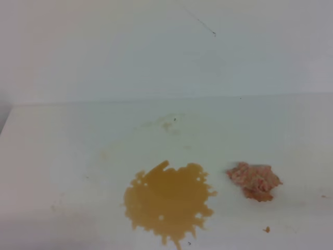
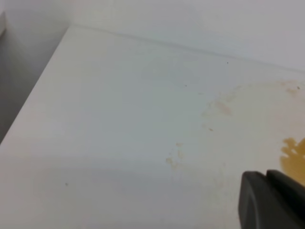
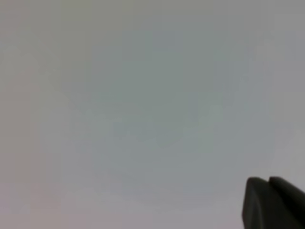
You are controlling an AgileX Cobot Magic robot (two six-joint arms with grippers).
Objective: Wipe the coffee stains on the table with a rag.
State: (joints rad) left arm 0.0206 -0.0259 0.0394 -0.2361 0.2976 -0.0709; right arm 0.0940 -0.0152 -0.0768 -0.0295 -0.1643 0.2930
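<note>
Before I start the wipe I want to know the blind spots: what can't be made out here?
- Coffee stain: cut by the left wrist view's right edge.
- Rag: only in the high view, weave blurred.
- Both claws: only dark tips at the wrist views' corners.
- Right wrist view: blank grey.

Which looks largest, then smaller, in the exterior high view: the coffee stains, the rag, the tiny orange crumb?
1. Coffee stains, clearly the widest.
2. Rag, a much smaller wad to the stains' right.
3. Orange crumb, a speck just in front of the rag.
</note>
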